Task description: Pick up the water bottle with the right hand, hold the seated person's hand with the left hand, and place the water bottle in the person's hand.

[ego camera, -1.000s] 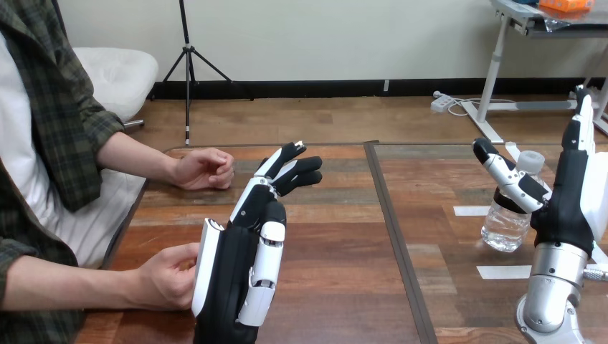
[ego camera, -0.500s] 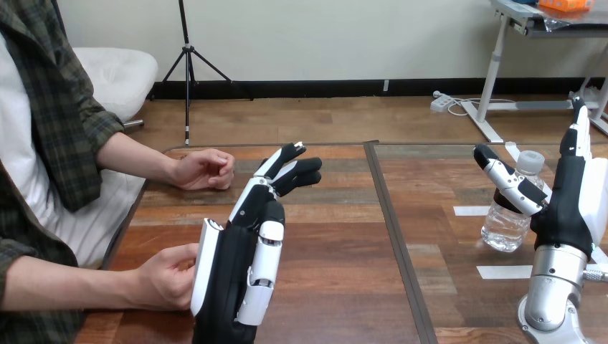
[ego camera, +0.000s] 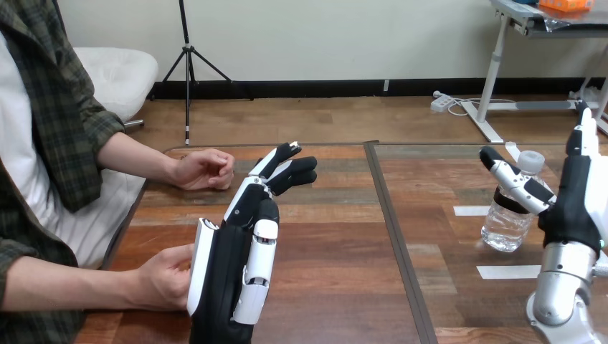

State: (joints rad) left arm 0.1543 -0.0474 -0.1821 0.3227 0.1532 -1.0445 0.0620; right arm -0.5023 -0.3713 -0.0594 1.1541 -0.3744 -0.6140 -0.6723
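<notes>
Clear plastic water bottle with a white cap (ego camera: pixel 506 228) stands upright on the brown wooden table (ego camera: pixel 344 244), on my right. My black-and-white right hand (ego camera: pixel 573 206) is just beside it, fingers spread apart, holding nothing. I think grabbing is the step now, so next I must close around the bottle. My left hand (ego camera: pixel 229 269), fingers straight, is beside the person's nearer hand (ego camera: pixel 166 278).

Clear white-capped water bottle (ego camera: pixel 505 228) upright at table's (ego camera: pixel 344 244) right; person's nearer hand (ego camera: pixel 169 276) rests at left

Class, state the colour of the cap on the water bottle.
White. The cap of the water bottle shows best in the head view.
</notes>
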